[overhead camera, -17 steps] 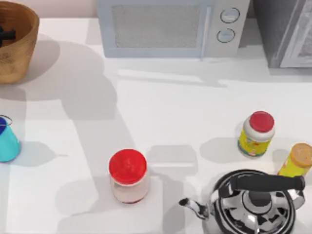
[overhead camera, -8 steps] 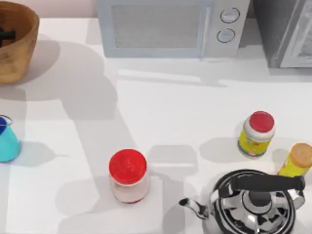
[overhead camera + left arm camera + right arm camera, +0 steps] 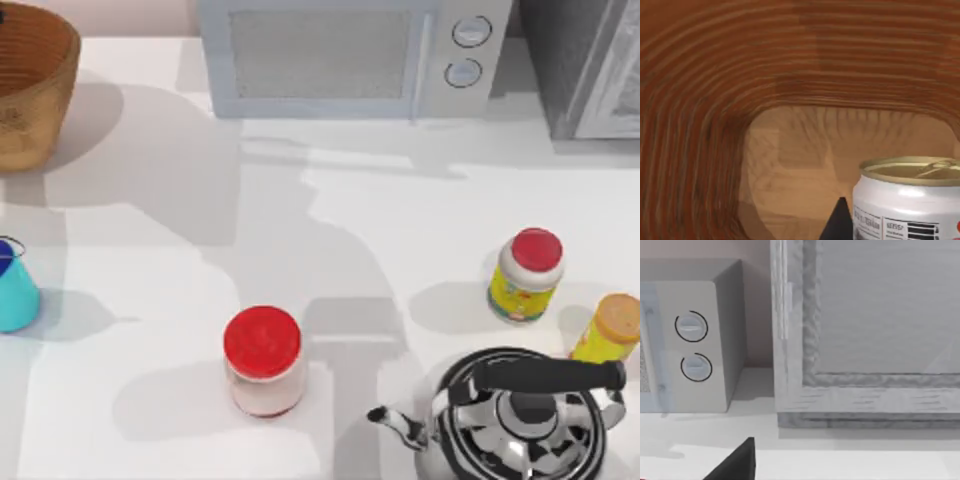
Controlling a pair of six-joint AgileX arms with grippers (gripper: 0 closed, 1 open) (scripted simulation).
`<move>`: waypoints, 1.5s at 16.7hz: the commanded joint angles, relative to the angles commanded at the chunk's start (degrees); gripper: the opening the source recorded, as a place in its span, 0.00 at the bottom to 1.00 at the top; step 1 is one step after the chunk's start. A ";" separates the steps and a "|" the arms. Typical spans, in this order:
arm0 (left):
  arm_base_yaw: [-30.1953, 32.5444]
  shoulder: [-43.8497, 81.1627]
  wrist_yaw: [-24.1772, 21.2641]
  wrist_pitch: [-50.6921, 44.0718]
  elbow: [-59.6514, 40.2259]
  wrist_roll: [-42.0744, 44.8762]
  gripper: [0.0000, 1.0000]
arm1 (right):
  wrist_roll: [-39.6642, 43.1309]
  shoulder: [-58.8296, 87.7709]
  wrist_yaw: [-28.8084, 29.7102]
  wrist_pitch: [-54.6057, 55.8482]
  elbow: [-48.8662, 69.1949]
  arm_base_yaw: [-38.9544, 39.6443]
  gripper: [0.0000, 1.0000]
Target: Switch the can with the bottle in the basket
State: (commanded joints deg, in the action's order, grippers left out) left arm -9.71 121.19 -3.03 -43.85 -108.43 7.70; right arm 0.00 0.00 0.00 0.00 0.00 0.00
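Red-lidded pale jar (image 3: 263, 362) near the front middle of the white table (image 3: 380, 230); chrome kettle (image 3: 520, 415) at the front right, with a red-lidded yellow-label jar (image 3: 525, 275) behind it and a yellow orange-topped container (image 3: 608, 330) at the right edge, just beside the kettle. Microwave (image 3: 350, 58) along the back, a grey cabinet (image 3: 590, 65) to its right; same two seen from the right wrist, with one dark fingertip (image 3: 735, 462) of the right gripper low in that view, above bare table, opening not readable. Basket (image 3: 35, 85) at the back left corner, ribbed inner wall (image 3: 715, 100) close around the left wrist camera. Can (image 3: 907, 200) upright on the basket floor, olive-gold top up. One dark fingertip (image 3: 839, 222) of the left gripper just beside the can, inside the basket; contact and opening cannot be told. Cyan blue-topped container (image 3: 15, 285) upright at the table's left edge, well apart from the basket.
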 joint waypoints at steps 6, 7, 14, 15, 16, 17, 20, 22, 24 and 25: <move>3.24 -40.69 2.64 15.81 35.54 -3.40 0.00 | 0.00 0.00 0.00 0.00 0.00 0.00 1.00; 3.82 -48.13 2.97 18.51 41.99 -3.93 0.00 | 0.00 0.00 0.00 0.00 0.00 0.00 1.00; 7.47 -95.80 3.96 34.95 84.02 -6.83 0.00 | 0.00 0.00 0.00 0.00 0.00 0.00 1.00; 7.90 -101.07 3.91 36.77 88.89 -7.08 0.00 | 0.00 0.00 0.00 0.00 0.00 0.00 1.00; 8.29 -105.74 3.82 38.41 93.32 -7.29 0.00 | 0.00 0.00 0.00 0.00 0.00 0.00 1.00; 8.65 -109.82 3.70 39.85 97.28 -7.45 0.00 | 0.00 0.00 0.00 0.00 0.00 0.00 1.00; 9.42 -118.21 3.27 42.82 105.52 -7.67 0.00 | 0.00 0.00 0.00 0.00 0.00 0.00 1.00; 9.67 -120.79 3.06 43.72 108.04 -7.70 0.00 | 0.00 0.00 0.00 0.00 0.00 0.00 1.00; 9.71 -121.19 3.03 43.85 108.43 -7.70 0.00 | 0.00 0.00 0.00 0.00 0.00 0.00 1.00; 9.71 -121.19 3.03 43.85 108.43 -7.70 0.00 | 0.00 0.00 0.00 0.00 0.00 0.00 1.00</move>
State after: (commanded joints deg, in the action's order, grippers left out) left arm 0.00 0.00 0.00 0.00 0.00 0.00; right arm 0.00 0.00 0.00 0.00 0.00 0.00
